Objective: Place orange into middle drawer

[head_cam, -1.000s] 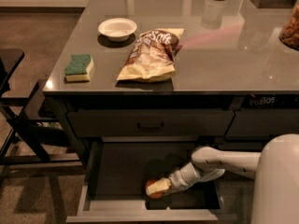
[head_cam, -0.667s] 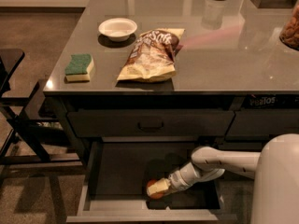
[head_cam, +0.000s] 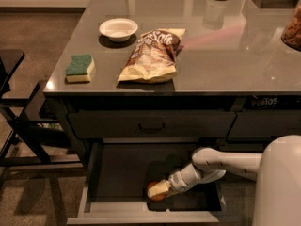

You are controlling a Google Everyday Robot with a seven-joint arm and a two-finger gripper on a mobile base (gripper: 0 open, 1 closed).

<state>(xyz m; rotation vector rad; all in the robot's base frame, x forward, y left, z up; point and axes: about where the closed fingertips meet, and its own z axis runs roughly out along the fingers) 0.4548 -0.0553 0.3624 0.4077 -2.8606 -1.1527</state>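
Gripper: the gripper [head_cam: 157, 190] reaches low inside the open middle drawer [head_cam: 123, 172], near its front rim, opening to let go of the orange [head_cam: 153, 196].
Orange: resting on the drawer's floor, toward the front, roughly mid-width.
Arm: the white arm [head_cam: 221, 163] slants in from the right, over the drawer's right side.
Counter: on the grey counter [head_cam: 225, 60] above lie a chip bag [head_cam: 151, 55], a green sponge [head_cam: 79, 68] and a white bowl [head_cam: 118, 29].
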